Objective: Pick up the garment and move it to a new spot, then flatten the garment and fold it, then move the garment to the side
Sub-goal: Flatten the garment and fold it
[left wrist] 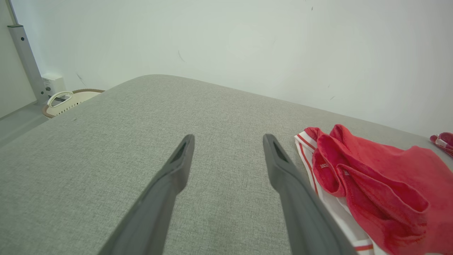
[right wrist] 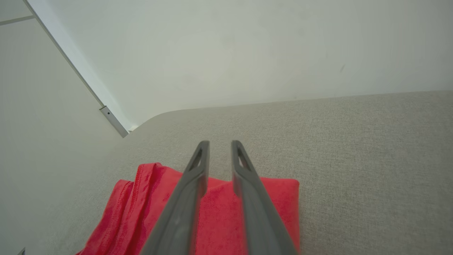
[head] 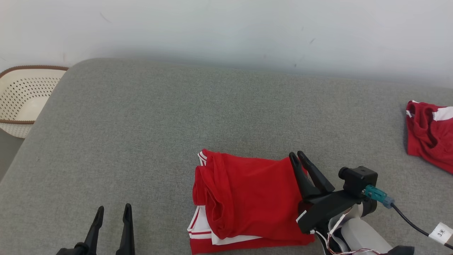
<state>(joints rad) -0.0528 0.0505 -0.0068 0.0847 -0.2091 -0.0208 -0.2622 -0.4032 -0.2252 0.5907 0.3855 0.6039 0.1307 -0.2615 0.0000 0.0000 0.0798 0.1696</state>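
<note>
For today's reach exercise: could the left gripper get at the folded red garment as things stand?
Probably yes: the left gripper stands open beside the folded red garment, with just grey cushion between them.

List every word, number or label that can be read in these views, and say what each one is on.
"3米": as best it reads, printed at a tilt on the white tag wrapped round the black cable in the head view.
Small pale print on the inner neckband of the red garment, left wrist view: too small to read.
No other text can be read.
</note>
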